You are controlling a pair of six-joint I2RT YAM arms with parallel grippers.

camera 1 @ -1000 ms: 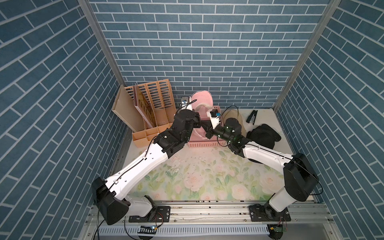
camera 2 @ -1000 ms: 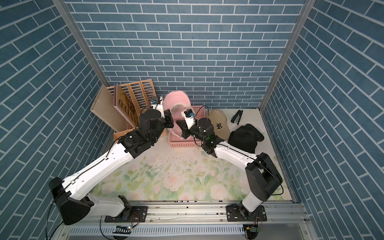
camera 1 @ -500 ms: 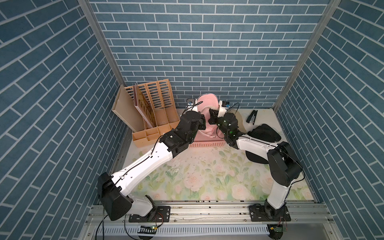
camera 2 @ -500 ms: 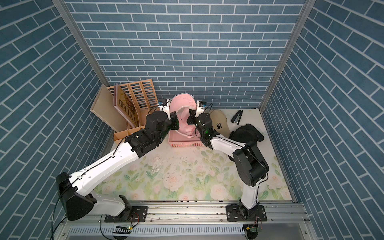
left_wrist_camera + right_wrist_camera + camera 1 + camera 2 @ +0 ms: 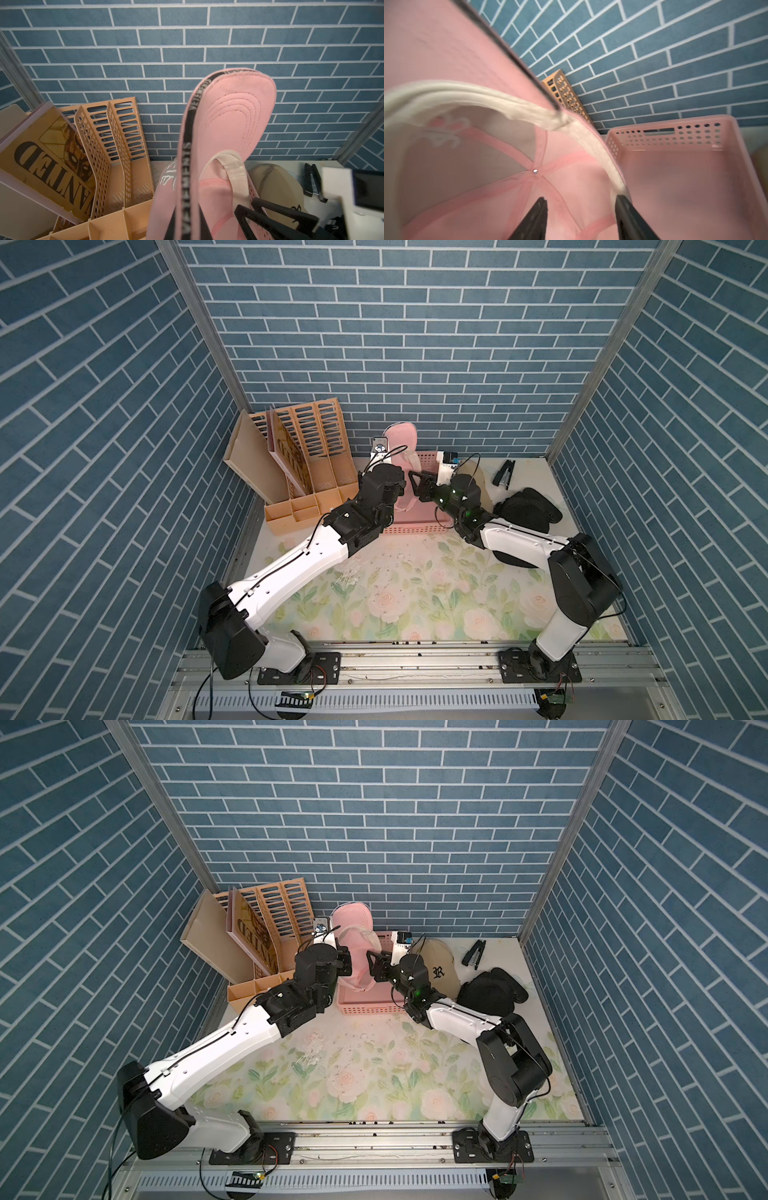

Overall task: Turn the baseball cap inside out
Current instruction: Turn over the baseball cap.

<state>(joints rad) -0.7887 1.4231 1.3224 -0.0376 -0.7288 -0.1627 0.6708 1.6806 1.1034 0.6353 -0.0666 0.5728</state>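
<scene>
The pink baseball cap (image 5: 401,437) (image 5: 353,919) hangs over the basket with its brim pointing up. My left gripper (image 5: 188,226) (image 5: 345,965) is shut on the cap's edge by the black lettered strip. In the left wrist view the cap (image 5: 228,116) shows its stitched brim and cream sweatband. My right gripper (image 5: 581,199) (image 5: 417,485) (image 5: 374,967) is open at the cap's opening. One finger stands inside the crown, the other at the sweatband's rim. The right wrist view looks into the cap (image 5: 467,166), where pink seam tapes meet at a metal rivet.
A pink perforated basket (image 5: 411,526) (image 5: 675,135) sits under the cap. A beige cap (image 5: 438,969), a black cap (image 5: 490,990) and a black stapler (image 5: 475,955) lie to its right. An orange file organiser (image 5: 316,439) with a poster book stands at the left.
My right gripper has gone from shut to open and now points into the cap's opening. The left gripper has kept its hold and stayed in about the same place.
</scene>
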